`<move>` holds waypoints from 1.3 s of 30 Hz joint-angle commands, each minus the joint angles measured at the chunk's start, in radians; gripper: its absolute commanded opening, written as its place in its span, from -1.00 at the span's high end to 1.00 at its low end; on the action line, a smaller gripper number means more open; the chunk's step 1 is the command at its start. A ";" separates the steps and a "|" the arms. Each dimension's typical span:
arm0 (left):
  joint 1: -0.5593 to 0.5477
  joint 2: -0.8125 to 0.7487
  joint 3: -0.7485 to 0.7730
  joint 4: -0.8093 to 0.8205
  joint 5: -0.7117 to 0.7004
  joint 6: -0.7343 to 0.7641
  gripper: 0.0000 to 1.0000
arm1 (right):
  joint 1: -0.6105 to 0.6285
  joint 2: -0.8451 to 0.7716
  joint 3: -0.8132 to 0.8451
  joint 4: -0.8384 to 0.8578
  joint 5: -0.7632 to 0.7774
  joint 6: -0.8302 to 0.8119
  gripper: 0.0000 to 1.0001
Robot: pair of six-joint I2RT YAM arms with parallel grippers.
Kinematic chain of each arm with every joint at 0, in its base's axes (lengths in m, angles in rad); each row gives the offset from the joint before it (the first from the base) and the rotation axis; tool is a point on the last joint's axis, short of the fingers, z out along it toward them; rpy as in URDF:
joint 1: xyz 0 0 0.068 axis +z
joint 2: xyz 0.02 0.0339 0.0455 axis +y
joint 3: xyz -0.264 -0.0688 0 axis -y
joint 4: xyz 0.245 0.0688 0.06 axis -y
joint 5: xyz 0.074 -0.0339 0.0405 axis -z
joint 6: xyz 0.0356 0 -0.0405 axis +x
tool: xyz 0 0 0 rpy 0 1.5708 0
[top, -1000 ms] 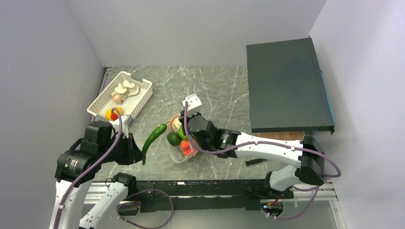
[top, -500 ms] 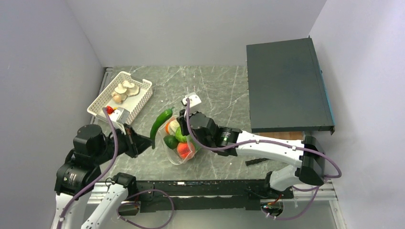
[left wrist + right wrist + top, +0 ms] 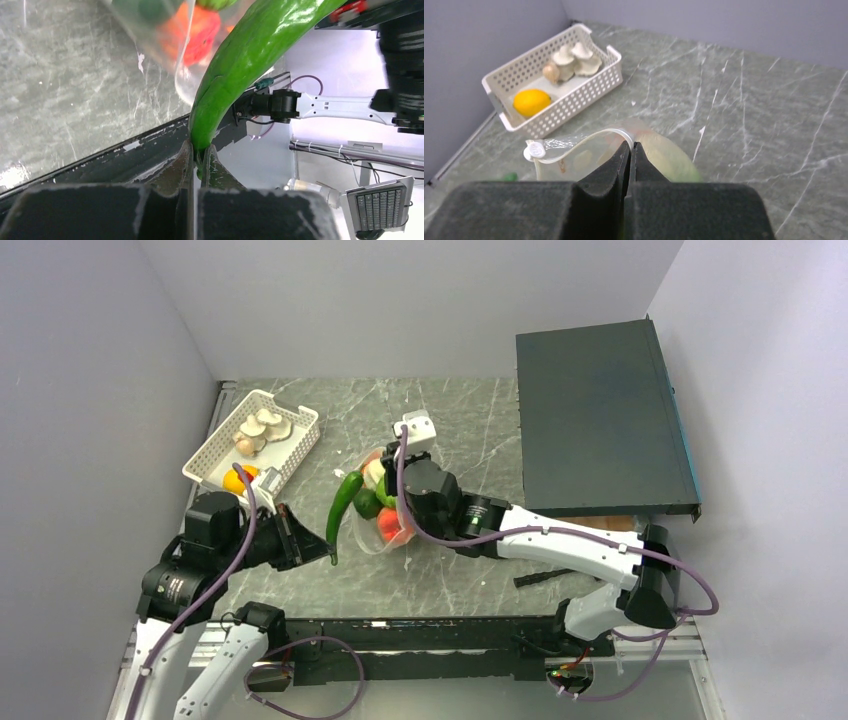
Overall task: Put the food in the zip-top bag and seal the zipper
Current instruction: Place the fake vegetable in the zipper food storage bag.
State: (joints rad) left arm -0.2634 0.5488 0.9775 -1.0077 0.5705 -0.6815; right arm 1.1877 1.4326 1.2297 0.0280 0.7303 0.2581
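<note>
The clear zip-top bag hangs open-mouthed at mid table, with a red-orange fruit and a round green fruit inside. My right gripper is shut on the bag's rim, pinching the whitish zipper strip. The gripper stands over the bag in the top view. My left gripper is shut on the narrow tip of the dark green long vegetable. That vegetable is held up slanting, its stem end by the bag's left side. The left gripper is left of the bag.
A white slotted basket at the back left holds pale mushrooms and a yellow-orange citrus. A large dark box fills the back right. A small black object lies near the front edge under the right arm.
The left gripper has carried the long green vegetable right and away from the front edge, up to the bag. The right gripper has pulled the bag's mouth towards the back of the table.
</note>
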 commanded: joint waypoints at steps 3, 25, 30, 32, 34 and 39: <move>-0.002 -0.002 -0.048 -0.045 -0.002 -0.113 1.00 | -0.003 0.017 0.090 0.161 0.064 -0.090 1.00; -0.001 0.097 -0.208 0.145 0.083 -0.829 1.00 | 0.076 0.087 -0.065 0.404 0.114 -0.336 1.00; -0.002 0.068 -0.236 0.154 0.048 -0.987 1.00 | 0.092 0.085 -0.079 0.408 0.122 -0.339 1.00; -0.001 0.038 -0.255 0.160 0.028 -1.054 1.00 | 0.100 0.089 -0.083 0.419 0.133 -0.350 1.00; -0.001 -0.007 -0.280 0.170 -0.012 -1.125 1.00 | 0.108 0.094 -0.089 0.433 0.142 -0.362 1.00; -0.002 -0.118 -0.337 0.217 -0.104 -1.317 0.87 | 0.122 0.114 -0.084 0.447 0.146 -0.377 1.00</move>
State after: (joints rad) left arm -0.2634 0.4969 0.6632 -0.8322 0.5869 -1.7458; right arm 1.2961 1.5383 1.1339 0.3668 0.8413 -0.0872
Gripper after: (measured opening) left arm 0.043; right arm 0.008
